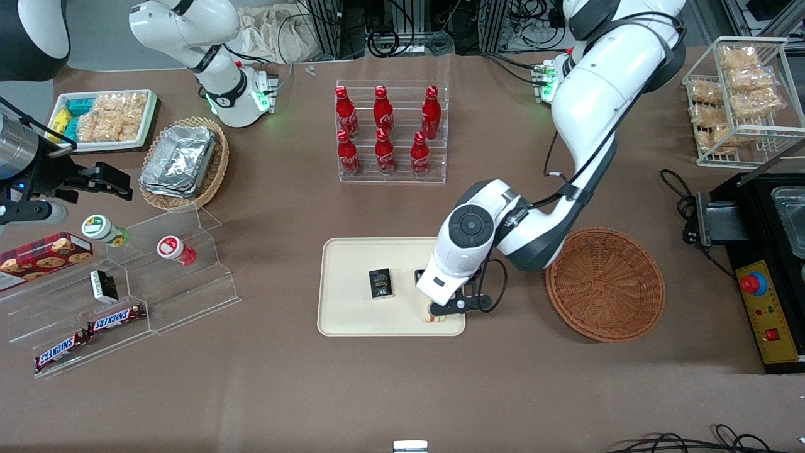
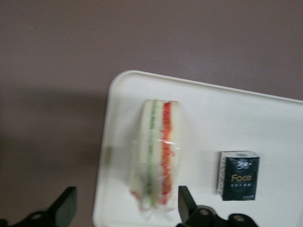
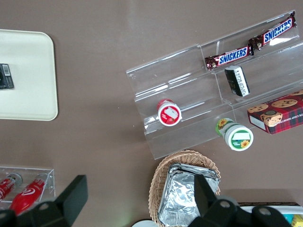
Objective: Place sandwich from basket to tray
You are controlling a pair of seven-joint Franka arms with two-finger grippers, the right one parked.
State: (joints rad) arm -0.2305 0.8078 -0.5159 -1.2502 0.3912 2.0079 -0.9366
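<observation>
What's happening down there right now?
Gripper open, over tray corner. Sandwich on tray, released. Basket empty. Black packet beside sandwich, apart.

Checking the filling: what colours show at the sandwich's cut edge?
Green and red-orange stripes on the sandwich, clearest in left wrist view.

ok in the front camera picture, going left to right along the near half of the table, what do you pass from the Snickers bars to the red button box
Snickers bars → black Face packet on the tray → gripper, fingers open above the sandwich → empty basket → yellow control box with the red button.
</observation>
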